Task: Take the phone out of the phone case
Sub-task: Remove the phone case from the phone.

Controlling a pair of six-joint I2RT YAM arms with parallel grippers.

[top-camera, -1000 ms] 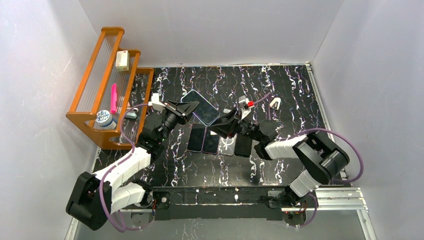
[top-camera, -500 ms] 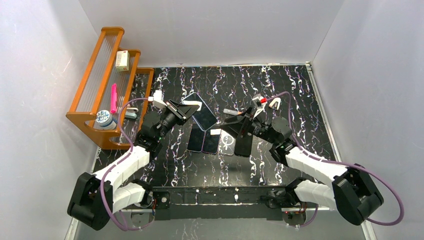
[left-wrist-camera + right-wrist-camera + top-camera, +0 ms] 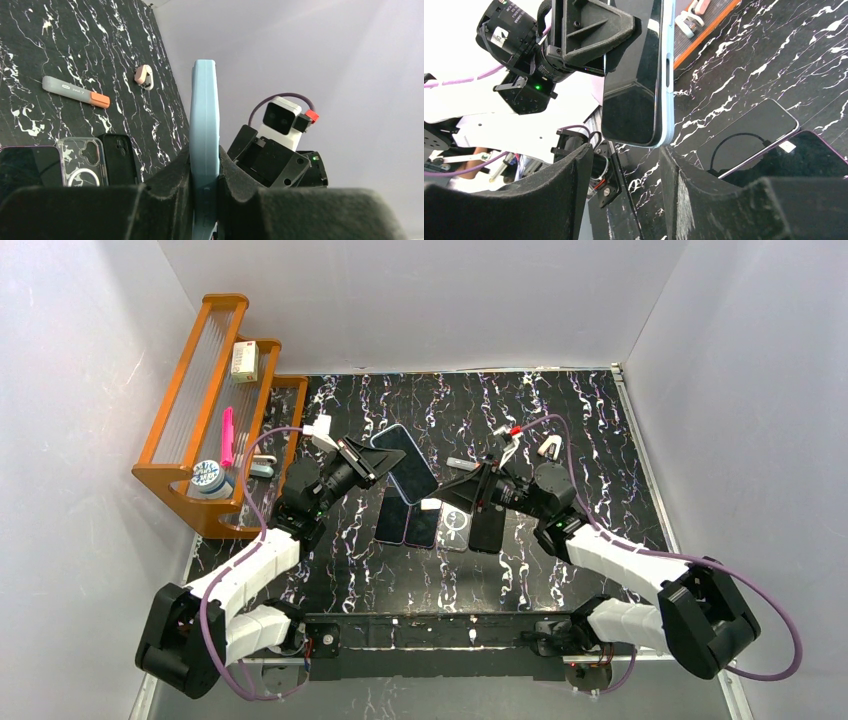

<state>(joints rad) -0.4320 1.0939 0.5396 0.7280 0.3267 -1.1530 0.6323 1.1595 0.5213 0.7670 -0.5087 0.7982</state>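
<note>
**A:** What is the left hand (image 3: pixel 204 200) doing?

**B:** It is clamped front and back on the light-blue phone case (image 3: pixel 203 115), holding it up above the row of phones (image 3: pixel 420 522) on the counter (image 3: pixel 560 430).

**A:** And the right hand (image 3: pixel 624 165)?

**B:** Its fingers are apart at the case's free end, gripping nothing. The phone (image 3: pixel 634 75) sits fully inside the case, so separating them is all left to do.
</note>
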